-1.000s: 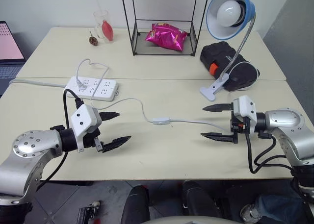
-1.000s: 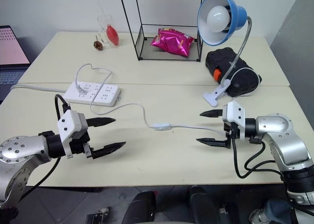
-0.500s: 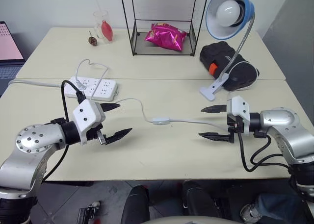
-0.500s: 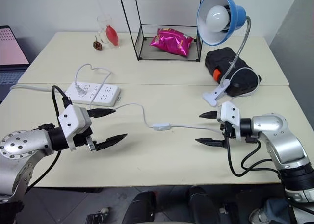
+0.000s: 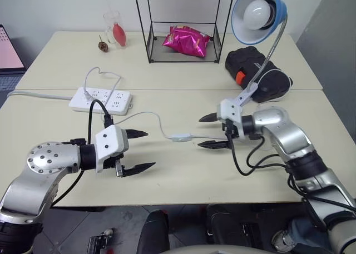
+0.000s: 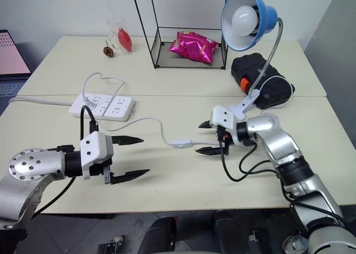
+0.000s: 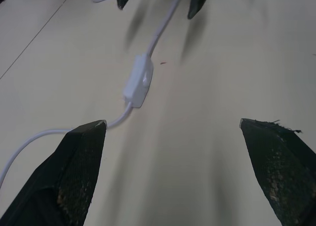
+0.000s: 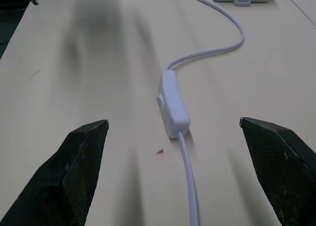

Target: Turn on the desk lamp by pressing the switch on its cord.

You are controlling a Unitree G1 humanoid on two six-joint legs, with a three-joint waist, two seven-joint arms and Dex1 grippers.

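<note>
Left wrist view: switch point(image 5: 181, 137) on bare tabletop between spread left pincer point(image 5: 138, 151) (right pincer point(image 5: 213, 131) likewise).

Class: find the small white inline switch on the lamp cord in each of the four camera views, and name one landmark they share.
Left eye: switch mid-table, between both grippers.
Right eye: same spot.
Left wrist: centre-left.
Right wrist: centre.
Shared landmark: the white cord entering both its ends.

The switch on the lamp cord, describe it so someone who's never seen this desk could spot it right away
Start at the blue desk lamp clipped at the table's right rear and follow its thin white cord toward the power strip. Midway lies the switch, between the open left gripper and right gripper. It is a small oblong lump, unlike the wide multi-socket strip.
</note>
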